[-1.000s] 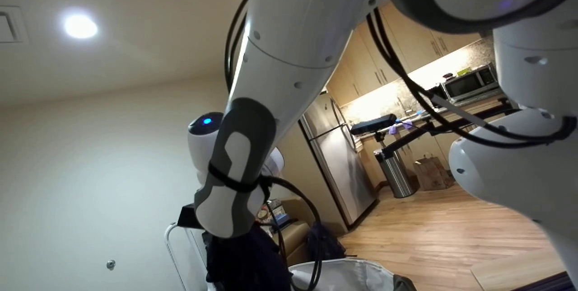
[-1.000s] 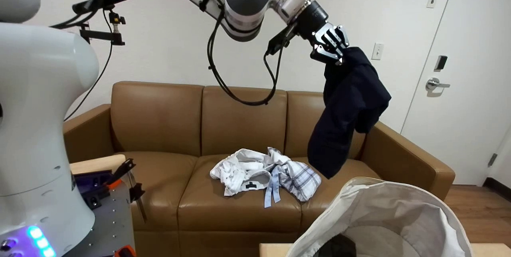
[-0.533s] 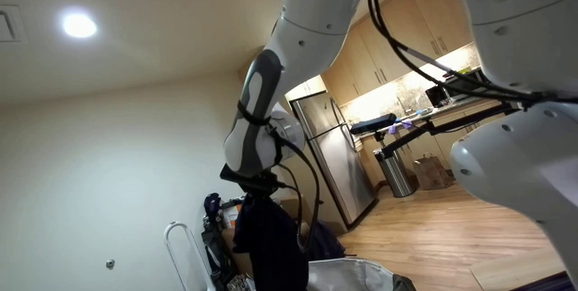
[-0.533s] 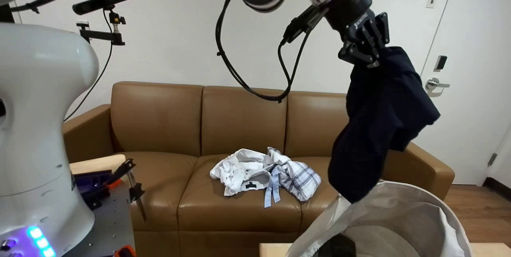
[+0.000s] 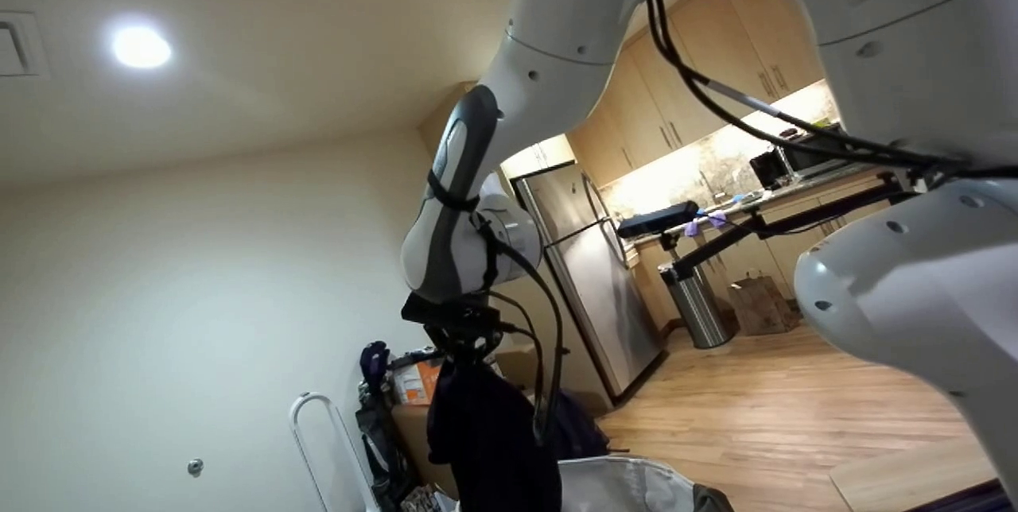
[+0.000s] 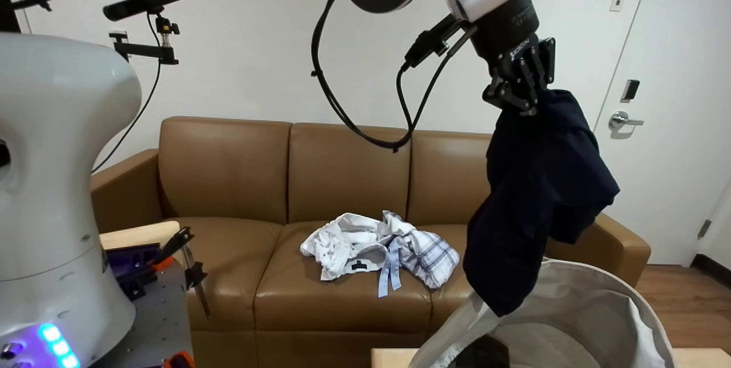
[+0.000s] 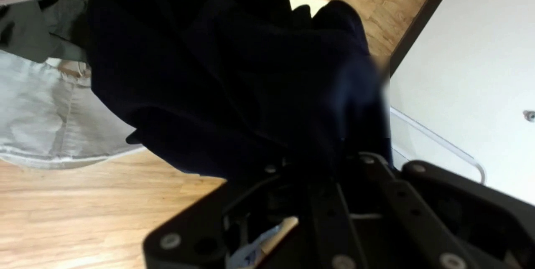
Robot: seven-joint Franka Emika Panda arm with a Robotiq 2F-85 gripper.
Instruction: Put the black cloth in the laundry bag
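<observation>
Nearest, in an exterior view, the pale laundry bag [image 6: 605,302] is seen open at the top. Above one side of it the black cloth [image 6: 542,196] is suspended, its upper end clamped in the end effector [image 6: 537,98]. Part of the bag is hidden by the hanging end; whether the edge is touched cannot be told. In the wrist view much of the cloth is shown beside the opening, so if it is let go here, it could be left draped over the edge or dropped on the floor [image 7: 92,210]. The soft wall could be folded by a low, off-centre approach, and the cable [image 6: 393,145] could be caught on it. Farther back, pale clothes [image 6: 377,248] are bundled on the sofa [image 6: 348,174], apart from the cloth
</observation>
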